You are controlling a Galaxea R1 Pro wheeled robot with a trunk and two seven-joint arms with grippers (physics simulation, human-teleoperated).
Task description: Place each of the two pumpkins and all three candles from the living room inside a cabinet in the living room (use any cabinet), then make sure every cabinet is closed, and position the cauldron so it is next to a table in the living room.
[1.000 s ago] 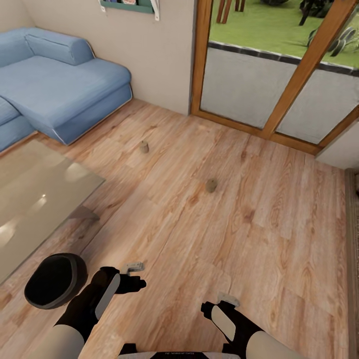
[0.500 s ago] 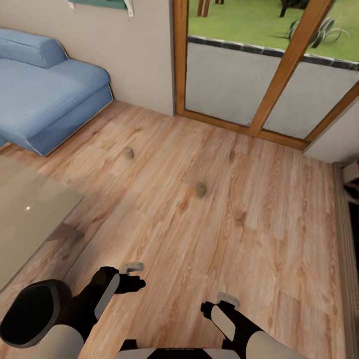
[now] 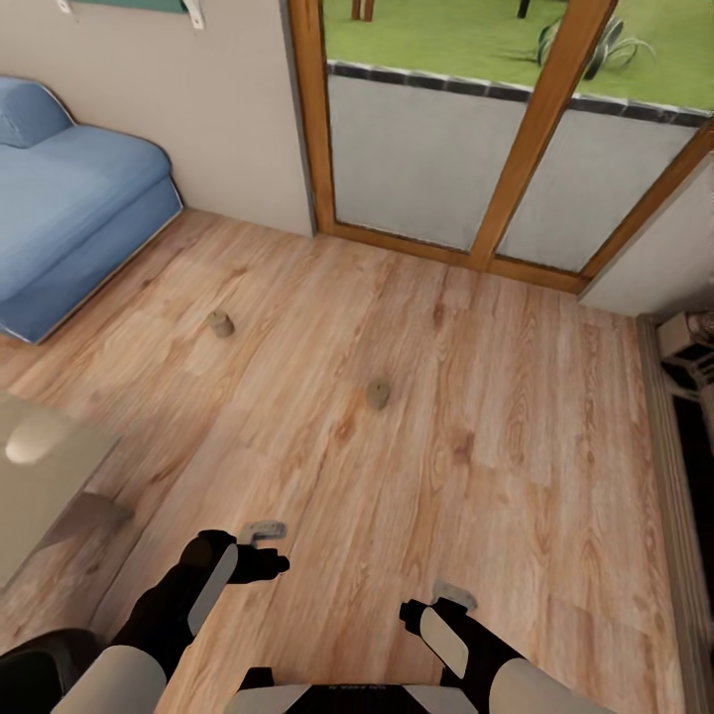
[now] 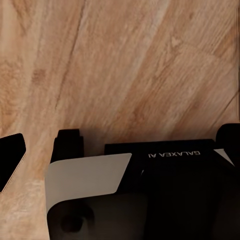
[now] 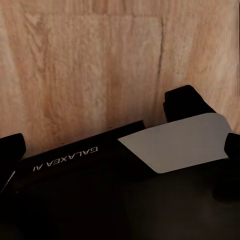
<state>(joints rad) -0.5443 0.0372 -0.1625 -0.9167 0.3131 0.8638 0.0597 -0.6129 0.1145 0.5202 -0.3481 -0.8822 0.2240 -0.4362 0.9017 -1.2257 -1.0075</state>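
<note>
While the robot rolls across the living-room floor [image 3: 476,476], both arms ride low and tucked: the left gripper [image 3: 263,535] and right gripper [image 3: 451,595] hang over bare boards holding nothing, though how wide either pair of jaws stands cannot be told. At the lower left edge sits the cauldron [image 3: 40,664], its dark rim cut off by the frame and its contents hidden, close by the corner of the glass bench [image 3: 40,476]. Ahead, two candles stand on the floor well apart, the nearer candle [image 3: 378,394] roughly centre and the farther candle [image 3: 220,323] toward the blue sofa [image 3: 69,218]. Beyond lie the wood-framed glass doors [image 3: 516,169]. A dark low unit [image 3: 694,416] shows at the right edge, too cropped to identify. Stopping squarely before the nearer candle, with it between the arms, should make the pickup cleaner
</note>
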